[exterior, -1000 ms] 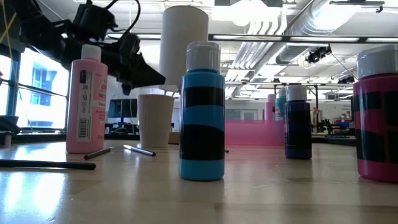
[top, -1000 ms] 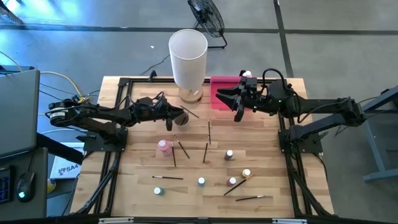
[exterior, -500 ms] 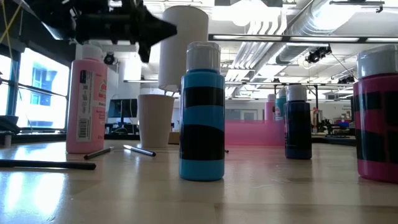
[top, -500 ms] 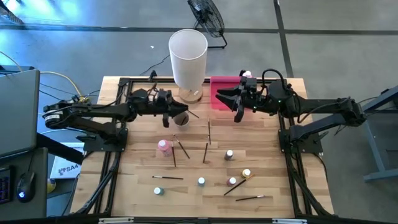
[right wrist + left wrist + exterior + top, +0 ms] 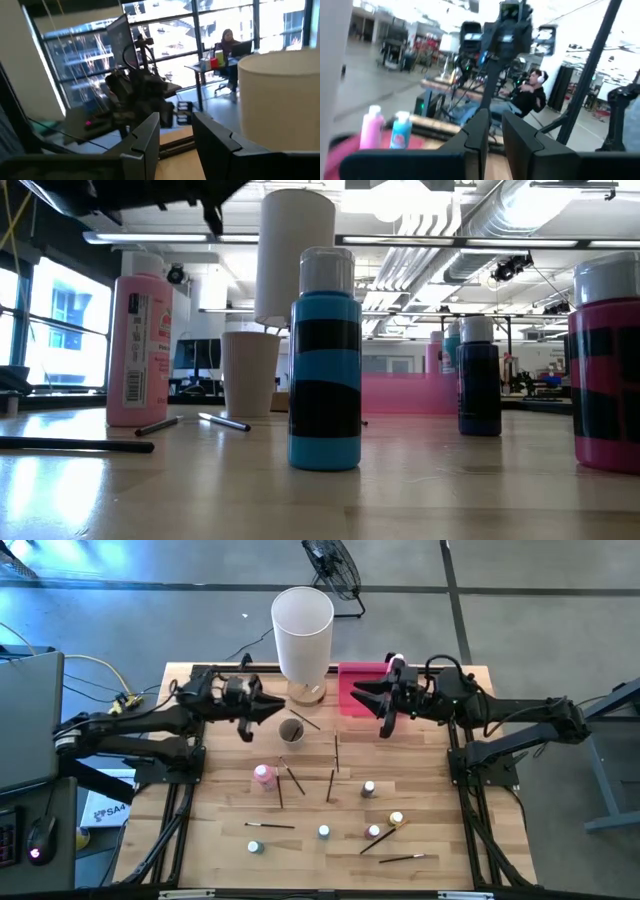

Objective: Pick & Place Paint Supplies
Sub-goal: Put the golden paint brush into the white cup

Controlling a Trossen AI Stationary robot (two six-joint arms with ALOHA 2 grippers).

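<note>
My left gripper (image 5: 268,710) hangs high above the table's far left, left of a brown cup (image 5: 291,730), open by a narrow gap (image 5: 495,125) with nothing in it. A paintbrush (image 5: 308,724) leans out of that cup. My right gripper (image 5: 362,705) hovers level by the pink tray (image 5: 358,680), open and empty (image 5: 176,125). A pink bottle (image 5: 262,775), small capped bottles (image 5: 368,787) (image 5: 397,819) and several brushes (image 5: 331,783) rest on the table. A pink bottle (image 5: 370,127) and a teal one (image 5: 400,130) stand at the tray.
A tall white cylinder (image 5: 302,630) stands at the far edge between the arms. A black frame (image 5: 190,740) borders the table. In the low view a blue bottle (image 5: 325,360) and a pink one (image 5: 137,340) stand close. A seated person (image 5: 530,95) shows beyond the table.
My left gripper has risen from just above the brown cup, drawn back toward the table's left edge and tipped up from slanting downward to about level. The brush stays leaning in the cup.
</note>
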